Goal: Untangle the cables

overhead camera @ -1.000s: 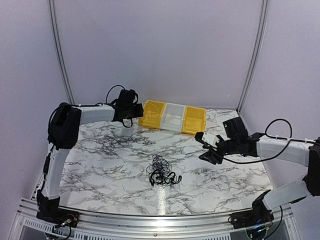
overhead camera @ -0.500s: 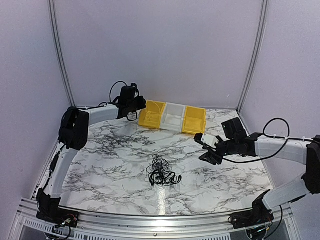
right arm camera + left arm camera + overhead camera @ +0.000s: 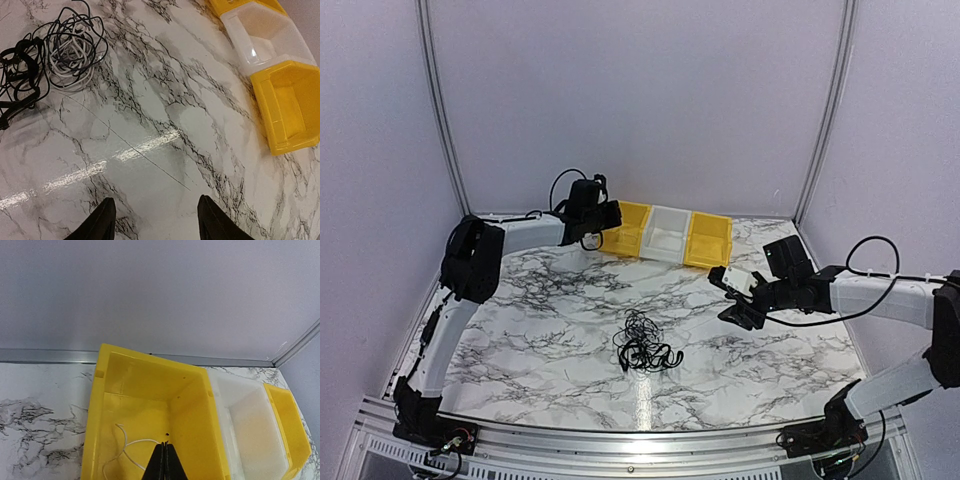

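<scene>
The cables (image 3: pixel 642 345) lie in a loose knot at the middle of the marble table. In the right wrist view they show as a black bunch (image 3: pixel 20 75) beside a black and whitish coil (image 3: pixel 70 50). One thin white cable (image 3: pixel 140 440) lies on the floor of the left yellow bin (image 3: pixel 95 415). My left gripper (image 3: pixel 165 444) hangs shut above that bin (image 3: pixel 628 230); the white strand runs up to its tips, and I cannot tell if they touch it. My right gripper (image 3: pixel 155 199) is open over bare marble, right of the knot (image 3: pixel 725 295).
A white bin (image 3: pixel 667 235) and a second yellow bin (image 3: pixel 708 240) stand in a row with the first at the back wall. Both also show in the right wrist view, white (image 3: pixel 260 35) and yellow (image 3: pixel 290 110). Metal rails frame the table.
My left arm has swung right from beside the yellow bin to over it, and its jaws have gone from open to shut. The right arm and the knot have stayed put.
</scene>
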Tool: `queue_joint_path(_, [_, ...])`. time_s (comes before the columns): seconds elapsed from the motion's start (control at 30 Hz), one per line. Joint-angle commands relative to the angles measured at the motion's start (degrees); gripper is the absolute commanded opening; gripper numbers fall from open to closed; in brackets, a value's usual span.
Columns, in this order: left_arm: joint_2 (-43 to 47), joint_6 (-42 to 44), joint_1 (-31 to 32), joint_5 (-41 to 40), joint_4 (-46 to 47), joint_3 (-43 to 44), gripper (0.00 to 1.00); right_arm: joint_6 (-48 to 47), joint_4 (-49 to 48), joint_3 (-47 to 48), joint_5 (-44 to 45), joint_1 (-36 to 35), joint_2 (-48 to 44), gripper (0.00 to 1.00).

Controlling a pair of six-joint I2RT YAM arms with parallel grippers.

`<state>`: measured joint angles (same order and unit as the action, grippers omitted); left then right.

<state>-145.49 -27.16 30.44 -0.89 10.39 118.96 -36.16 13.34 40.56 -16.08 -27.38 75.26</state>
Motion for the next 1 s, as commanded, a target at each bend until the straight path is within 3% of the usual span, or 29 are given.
queue_joint_path(0.0, [1.16,0.58,0.81,0.71,1.21,-0.76,0.00,-0.43,-0.38,1.69,0.17,-0.37,-0.50,0.55])
queue_joint_path(0.23, [10.80,6.20,2.09,-1.17,1.47,-6.79,0.02,-0.48,-0.38,1.71,0.09,-0.40,-0.91,0.55])
queue_joint_path(0.4, [25.22,12.19,5.65,-3.68,1.52,-19.04,0.33,-0.48,-0.21,1.68,-0.18,-0.40,-2.00,0.55])
queue_joint_path(0.57, [41.21,16.62,12.02,-8.04,1.38,-35.60,0.49,-0.52,-0.39,1.43,-0.62,-0.43,-4.05,0.55])
queue_joint_path(0.8, [57.23,12.75,18.71,-5.56,-0.65,-56.94,0.53,-0.73,-0.37,0.84,-1.69,-0.45,-6.64,0.55])
queue_joint_path(0.97, [60.49,8.85,23.75,-2.17,-1.98,-65.39,0.54,-0.89,-0.38,0.91,-2.07,-0.61,-5.93,0.55])
